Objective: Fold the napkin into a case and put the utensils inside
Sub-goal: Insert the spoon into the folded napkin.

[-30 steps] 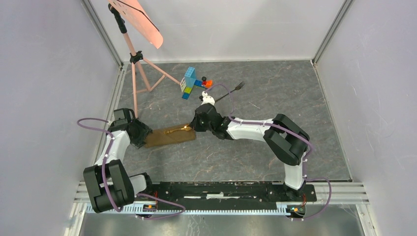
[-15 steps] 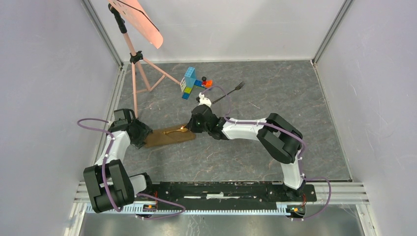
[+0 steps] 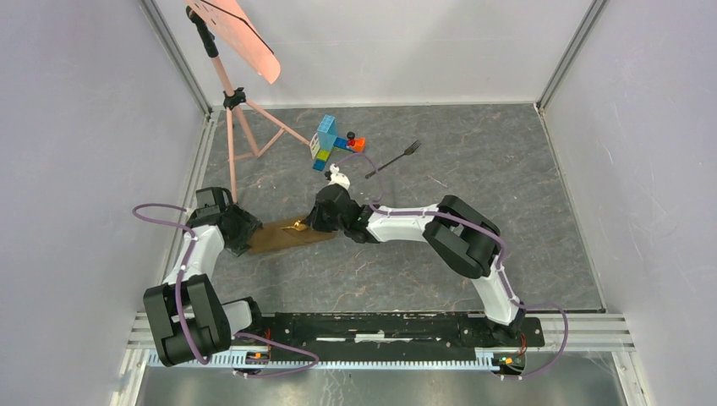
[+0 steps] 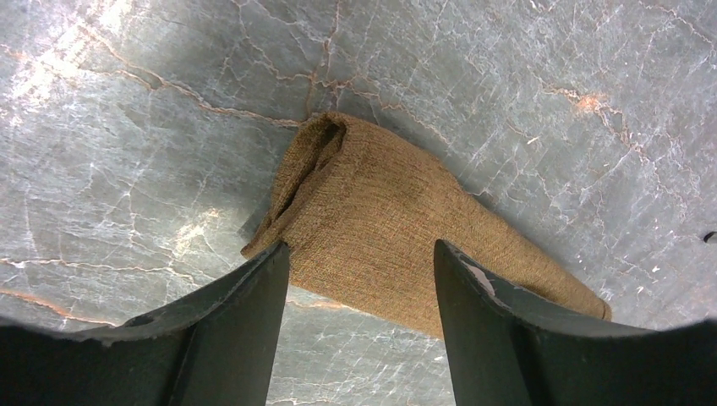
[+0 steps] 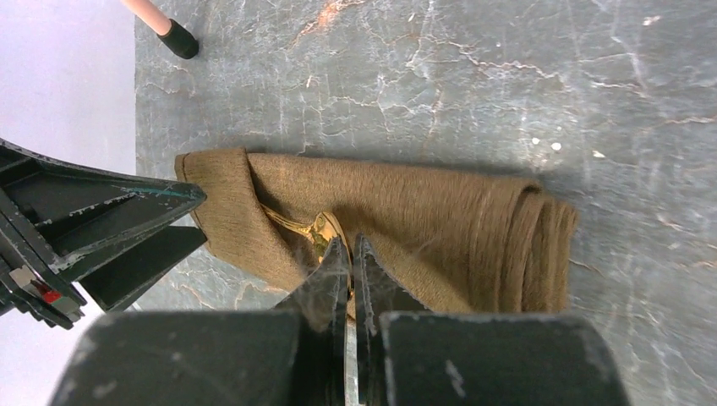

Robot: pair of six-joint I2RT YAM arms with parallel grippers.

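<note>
The brown napkin (image 3: 283, 238) lies folded into a flat case on the dark stone table, left of centre. My right gripper (image 5: 351, 245) is shut on the gold spoon (image 5: 317, 227), whose front end is tucked under a fold of the napkin (image 5: 440, 211). From above, the right gripper (image 3: 314, 222) sits at the napkin's right half and the spoon (image 3: 298, 225) shows as a small gold glint. My left gripper (image 4: 359, 249) is open, its fingers straddling the napkin's (image 4: 389, 220) left end. The dark fork (image 3: 394, 157) lies alone farther back.
A stack of colourful toy blocks (image 3: 330, 142) stands behind the napkin. A pink tripod stand (image 3: 237, 110) rises at the back left; one foot (image 5: 179, 39) is close to the napkin. Grey walls enclose the table on three sides.
My right gripper has moved left with the spoon, pushing it further into the napkin. The left gripper has stayed in place.
</note>
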